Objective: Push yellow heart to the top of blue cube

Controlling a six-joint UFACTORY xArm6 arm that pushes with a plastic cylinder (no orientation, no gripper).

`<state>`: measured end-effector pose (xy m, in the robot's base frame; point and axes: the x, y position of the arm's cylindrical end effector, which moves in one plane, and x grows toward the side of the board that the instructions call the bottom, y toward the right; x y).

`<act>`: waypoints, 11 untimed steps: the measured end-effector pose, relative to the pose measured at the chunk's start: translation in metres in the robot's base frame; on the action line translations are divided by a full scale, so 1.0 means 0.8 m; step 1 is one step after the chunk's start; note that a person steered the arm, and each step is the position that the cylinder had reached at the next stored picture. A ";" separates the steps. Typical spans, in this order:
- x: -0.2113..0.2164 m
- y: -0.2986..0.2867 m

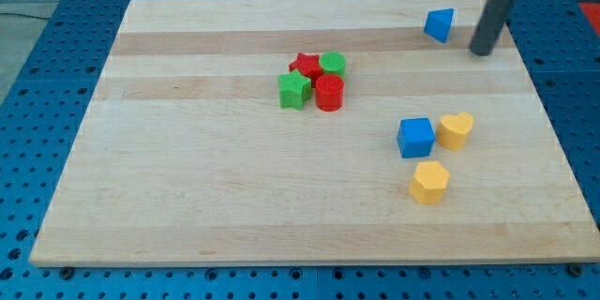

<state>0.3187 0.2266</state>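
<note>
The yellow heart (456,130) lies on the wooden board, touching or nearly touching the right side of the blue cube (415,138). My tip (481,52) is near the view's top right, well above the heart and just right of a blue triangular block (439,24).
A yellow hexagonal block (430,182) lies just below the blue cube. A cluster sits at the board's middle top: red star (304,64), green cylinder (333,64), green star (294,90), red cylinder (329,93). The board's right edge (553,131) is well away from the heart.
</note>
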 end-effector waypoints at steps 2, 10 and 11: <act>-0.070 -0.032; 0.340 0.002; 0.330 -0.041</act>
